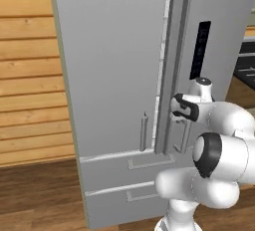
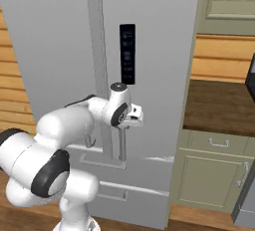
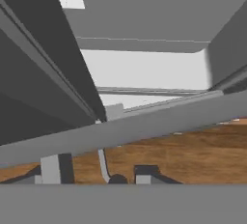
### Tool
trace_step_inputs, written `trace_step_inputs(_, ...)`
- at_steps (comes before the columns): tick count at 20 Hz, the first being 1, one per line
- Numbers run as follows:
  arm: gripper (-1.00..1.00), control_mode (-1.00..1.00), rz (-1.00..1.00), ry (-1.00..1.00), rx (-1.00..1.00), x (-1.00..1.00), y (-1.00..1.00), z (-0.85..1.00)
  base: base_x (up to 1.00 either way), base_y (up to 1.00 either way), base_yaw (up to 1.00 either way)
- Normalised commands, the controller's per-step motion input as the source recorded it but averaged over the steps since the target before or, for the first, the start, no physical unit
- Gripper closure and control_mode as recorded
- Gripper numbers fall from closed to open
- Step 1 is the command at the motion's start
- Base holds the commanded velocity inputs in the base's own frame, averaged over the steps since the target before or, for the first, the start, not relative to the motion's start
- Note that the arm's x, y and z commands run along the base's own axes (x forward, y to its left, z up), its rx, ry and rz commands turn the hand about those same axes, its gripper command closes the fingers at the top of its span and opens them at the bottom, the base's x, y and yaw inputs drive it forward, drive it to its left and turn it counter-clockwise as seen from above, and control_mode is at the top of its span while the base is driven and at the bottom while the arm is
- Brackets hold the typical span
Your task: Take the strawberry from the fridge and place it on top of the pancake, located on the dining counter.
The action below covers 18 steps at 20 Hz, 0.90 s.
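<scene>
The light-grey fridge point(image 1: 114, 75) point(image 2: 159, 75) stands in front of me with the right door slightly open and the left door closed. My gripper point(image 1: 175, 107) point(image 2: 134, 117) sits at the top of the right door's slim vertical handle point(image 1: 186, 138) point(image 2: 122, 145). Its fingers are open on either side of that bar. In the hand view the door point(image 3: 144, 126) crosses as a grey band just beyond the gripper point(image 3: 99, 175). The left door's handle point(image 1: 143, 133) hangs free beside it. The strawberry is hidden behind the doors. The pancake and the dining counter are out of view.
A black control panel point(image 2: 127, 53) sits on the right door, with two drawers point(image 1: 134, 175) below. A wood-plank wall point(image 1: 30, 75) lies left of the fridge. Green-grey cabinets point(image 2: 209, 180) with a dark brown top point(image 2: 219, 105) adjoin on the right. Wood floor point(image 1: 40, 195) spreads below.
</scene>
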Motion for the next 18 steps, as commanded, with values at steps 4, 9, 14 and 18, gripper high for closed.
trace_step_inputs(4,1.0,-1.0,-0.06,-0.05,0.11,-1.0,-0.77,0.0,0.0,0.0,0.0)
trace_step_inputs(9,1.0,-1.0,-0.05,-0.01,0.15,-0.83,-0.94,0.09,0.0,0.0,0.0)
trace_step_inputs(14,-1.0,-1.0,-0.03,-0.02,0.15,-0.64,-0.75,0.26,0.0,0.0,0.0)
trace_step_inputs(18,-1.0,-1.0,-0.05,-0.23,0.01,-0.82,-0.04,0.82,0.0,0.0,0.0)
